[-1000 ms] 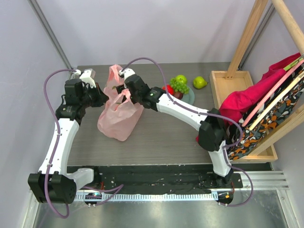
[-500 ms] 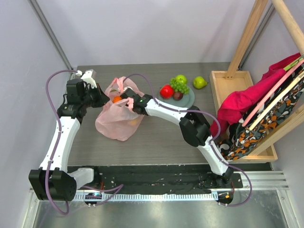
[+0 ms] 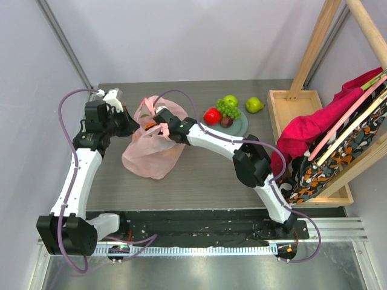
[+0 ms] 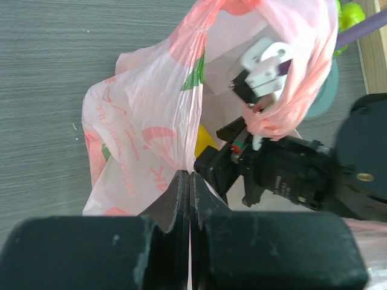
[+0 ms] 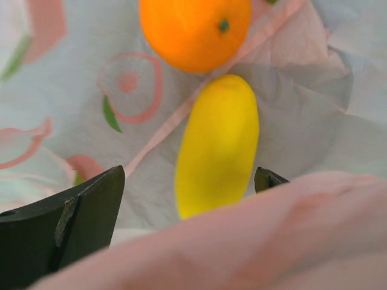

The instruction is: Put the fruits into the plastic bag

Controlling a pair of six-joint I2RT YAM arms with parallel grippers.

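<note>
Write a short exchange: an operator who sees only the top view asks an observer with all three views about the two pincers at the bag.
Operator: Is the right pincer holding anything inside the bag?
Observer: No. The right wrist view shows it open, with an orange and a yellow fruit lying loose on the bag beyond it.
Operator: Does the left pincer grip the bag?
Observer: Yes. The left wrist view shows it shut on the bag's film.
</note>
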